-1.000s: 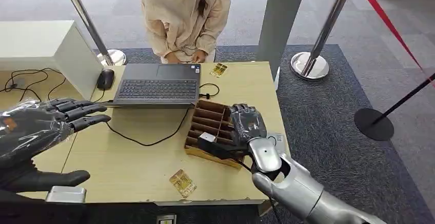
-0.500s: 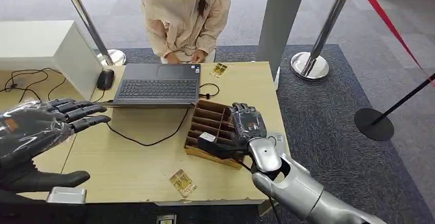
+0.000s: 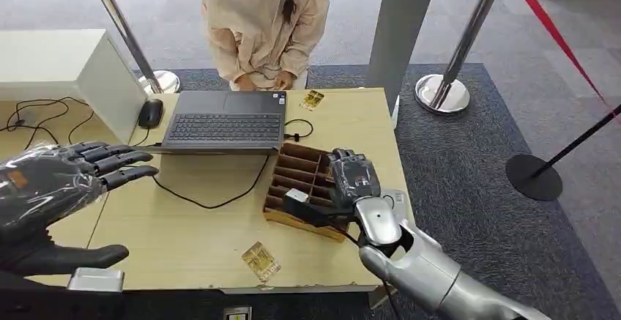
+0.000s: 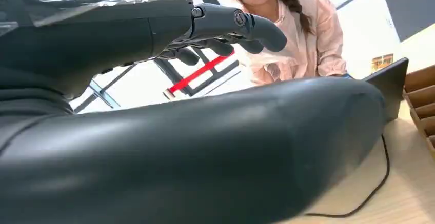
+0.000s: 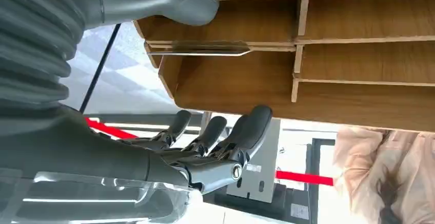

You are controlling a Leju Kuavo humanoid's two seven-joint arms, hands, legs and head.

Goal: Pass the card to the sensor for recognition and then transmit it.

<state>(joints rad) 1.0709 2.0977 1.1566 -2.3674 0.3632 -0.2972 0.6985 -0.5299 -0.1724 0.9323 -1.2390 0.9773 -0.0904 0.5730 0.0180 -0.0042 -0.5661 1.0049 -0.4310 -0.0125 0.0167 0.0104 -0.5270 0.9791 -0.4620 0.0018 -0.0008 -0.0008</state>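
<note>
Right hand (image 3: 354, 179) barely shifted over the wooden tray (image 3: 302, 176), fingers curled beside an edge-on card (image 5: 197, 48), grip unclear, left hand (image 3: 55, 181) spread empty, two cards (image 3: 261, 261) on desk (image 3: 190, 225).

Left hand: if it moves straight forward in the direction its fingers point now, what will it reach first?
Probably the laptop. The left hand is open, fingers aimed at the laptop's near left corner. It may sit higher than the table, so it could pass above; depth is unclear.
</note>
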